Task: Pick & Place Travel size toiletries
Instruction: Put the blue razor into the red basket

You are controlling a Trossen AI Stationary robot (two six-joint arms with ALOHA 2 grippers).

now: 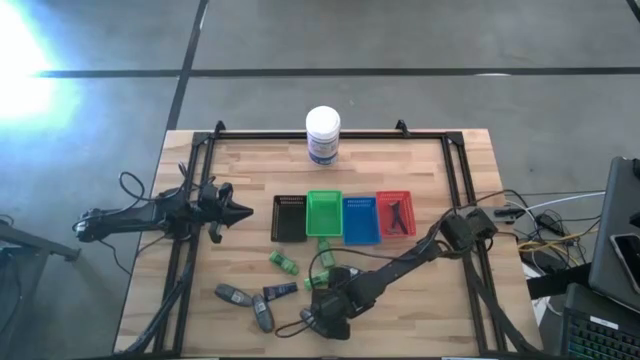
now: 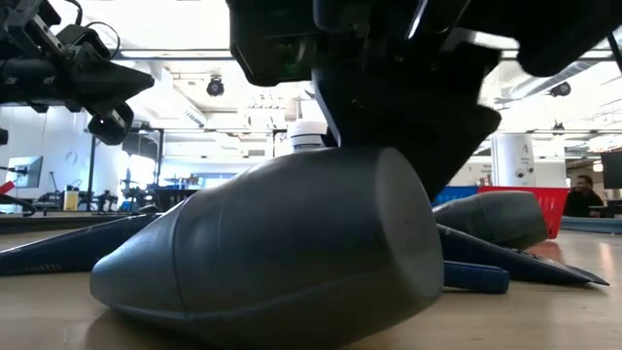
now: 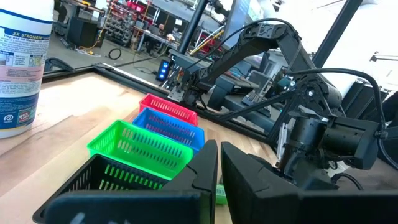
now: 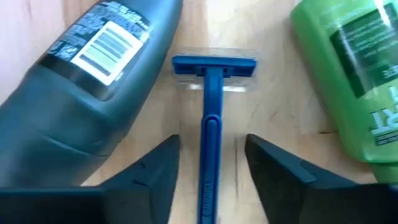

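In the right wrist view my right gripper (image 4: 211, 163) is open low over the table. One finger stands on each side of the handle of a blue razor (image 4: 209, 118), which lies flat on the wood; I see no touch. A grey bottle (image 4: 81, 93) lies on one side of it and a green bottle (image 4: 354, 74) on the other. From above, the right gripper (image 1: 328, 312) is near the table's near edge, beside grey bottles (image 1: 235, 295), a navy tube (image 1: 280, 290) and green packets (image 1: 283, 262). My left gripper (image 1: 235, 212) is shut and raised at the table's left.
A row of black (image 1: 289, 217), green (image 1: 323, 215), blue (image 1: 360, 220) and red (image 1: 395, 213) trays sits mid-table. A white jar (image 1: 322, 135) stands at the far edge. In the low view a grey bottle (image 2: 282, 253) lies right before the camera.
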